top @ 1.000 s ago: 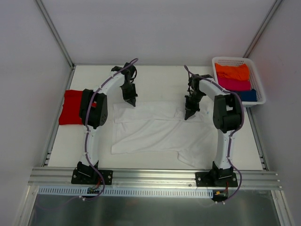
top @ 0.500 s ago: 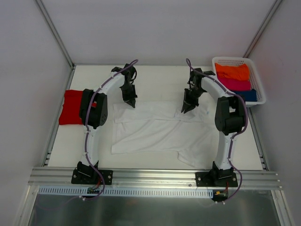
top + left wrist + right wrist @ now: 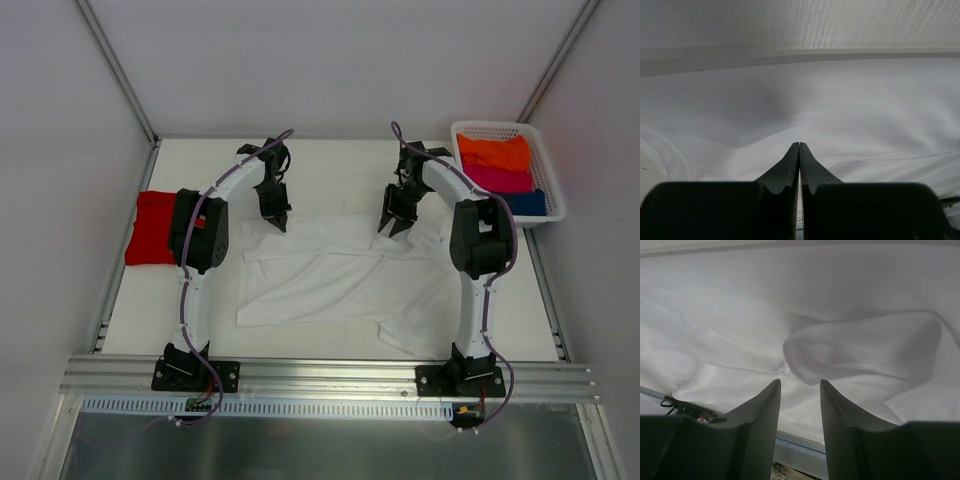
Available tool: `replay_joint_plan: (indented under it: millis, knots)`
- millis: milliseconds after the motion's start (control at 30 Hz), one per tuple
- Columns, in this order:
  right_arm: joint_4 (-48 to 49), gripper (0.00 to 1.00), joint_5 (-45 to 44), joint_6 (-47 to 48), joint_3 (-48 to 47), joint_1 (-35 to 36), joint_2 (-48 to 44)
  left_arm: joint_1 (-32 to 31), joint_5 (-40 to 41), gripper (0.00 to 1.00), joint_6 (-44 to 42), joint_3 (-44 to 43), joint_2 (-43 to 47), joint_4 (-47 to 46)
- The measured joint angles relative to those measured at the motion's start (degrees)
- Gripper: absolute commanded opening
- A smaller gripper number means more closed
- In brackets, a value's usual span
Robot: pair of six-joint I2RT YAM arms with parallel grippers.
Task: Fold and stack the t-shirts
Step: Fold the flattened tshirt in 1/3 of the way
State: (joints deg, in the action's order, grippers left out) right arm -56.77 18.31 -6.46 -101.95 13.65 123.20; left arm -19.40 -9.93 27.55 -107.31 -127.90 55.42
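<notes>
Basket (image 3: 487, 124) holds orange, pink and blue cloths (image 3: 497, 177); left end effector (image 3: 281, 222) clenched, right end effector (image 3: 389, 228) released over white t-shirt (image 3: 340, 280).

Colours and patterns
Plain white t-shirt (image 3: 340, 275); plain red t-shirt (image 3: 152, 228) left of it; white basket (image 3: 485, 125) right of it: orange cloth (image 3: 492, 152), magenta cloth (image 3: 497, 179), blue cloth (image 3: 525, 202).
</notes>
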Motion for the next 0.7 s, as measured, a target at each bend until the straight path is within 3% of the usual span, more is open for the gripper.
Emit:
replay_joint_plan:
  millis: [233, 333, 367, 467, 700]
  knots:
    - [0.20, 0.40, 0.04, 0.04, -1.92, 0.00, 3.45, 0.00, 0.00, 0.00, 0.00, 0.00, 0.00, 0.00]
    - [0.28, 0.28, 0.09, 0.15, -2.03, 0.00, 3.56, 0.02, 0.00, 0.00, 0.00, 0.00, 0.00, 0.00]
    - [0.31, 0.16, 0.15, 0.24, -2.03, 0.00, 3.56, 0.02, 0.00, 0.00, 0.00, 0.00, 0.00, 0.00]
    - [0.46, 0.02, 0.28, 0.26, -1.92, 0.00, 3.54, 0.04, 0.00, 0.00, -0.02, 0.00, 0.00, 0.00]
    - [-0.35, 0.00, 0.72, 0.87, 2.86, 0.07, 2.05, 0.63, 0.00, 0.00, -0.11, 0.00, 0.00, 0.00]
